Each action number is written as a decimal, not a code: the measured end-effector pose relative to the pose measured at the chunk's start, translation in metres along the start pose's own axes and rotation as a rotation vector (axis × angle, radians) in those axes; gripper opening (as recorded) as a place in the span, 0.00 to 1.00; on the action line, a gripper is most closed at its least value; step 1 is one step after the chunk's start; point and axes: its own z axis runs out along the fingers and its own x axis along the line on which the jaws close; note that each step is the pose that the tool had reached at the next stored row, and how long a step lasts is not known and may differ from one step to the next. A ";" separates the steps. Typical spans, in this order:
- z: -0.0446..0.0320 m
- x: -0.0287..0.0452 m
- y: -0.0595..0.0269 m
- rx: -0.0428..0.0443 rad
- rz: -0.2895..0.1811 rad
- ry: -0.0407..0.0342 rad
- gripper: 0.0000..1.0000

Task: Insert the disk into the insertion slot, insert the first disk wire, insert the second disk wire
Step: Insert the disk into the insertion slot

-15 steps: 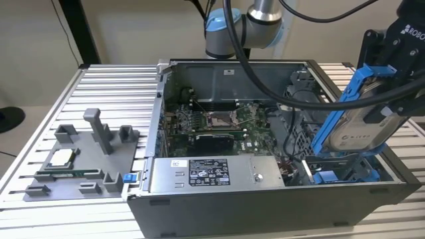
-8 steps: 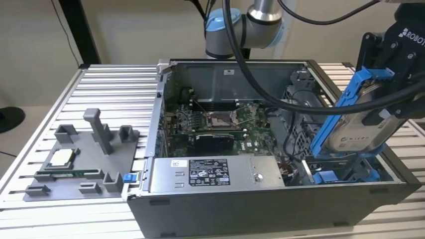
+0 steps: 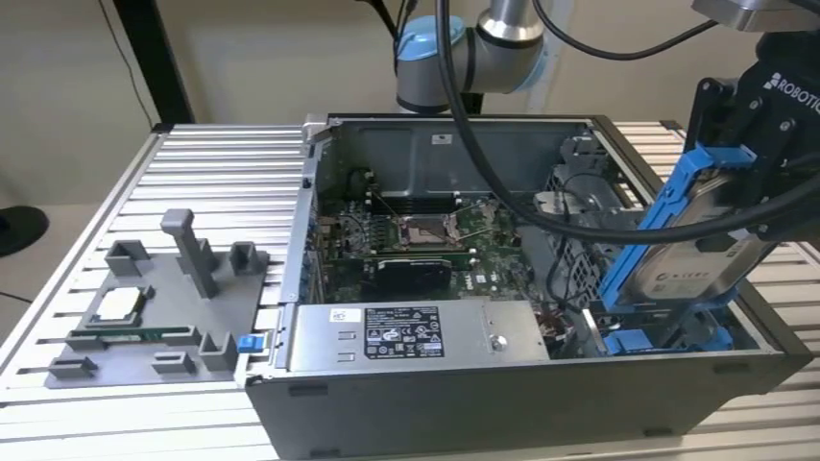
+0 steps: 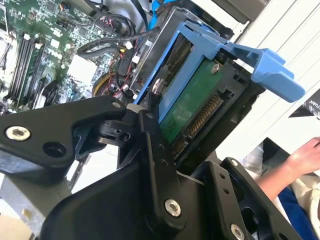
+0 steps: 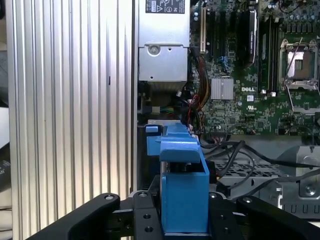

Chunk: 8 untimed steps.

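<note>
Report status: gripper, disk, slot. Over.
Gripper shut on the disk. Disk tilted above the computer case, not yet in the insertion slot. Black cables lie beside the slot.

Your arm (image 3: 510, 21) showed a silver-grey tube meeting a rounded joint with a pale blue cap (image 3: 429, 40). Thick black cables (image 3: 451, 106) ran off it in glossy loops. Your gripper (image 3: 750, 154) was matte black and blocky, with white lettering (image 3: 784, 82) along one side. In the second wrist view its fingers (image 4: 155, 160) were flat black linkage bars with rounded ends, joined at pivots and pinned with bright silver screws (image 4: 172, 207). Smaller dark holes dotted the bars. The first wrist view showed the same black bars and pivots.
</note>
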 end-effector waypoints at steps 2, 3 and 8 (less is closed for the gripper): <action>0.0017 -0.0001 -0.0012 0.0000 0.000 0.0002 0.00; 0.0020 -0.0001 -0.0013 0.0000 0.000 0.0002 0.00; 0.0022 0.0000 -0.0013 0.0000 0.000 0.0001 0.00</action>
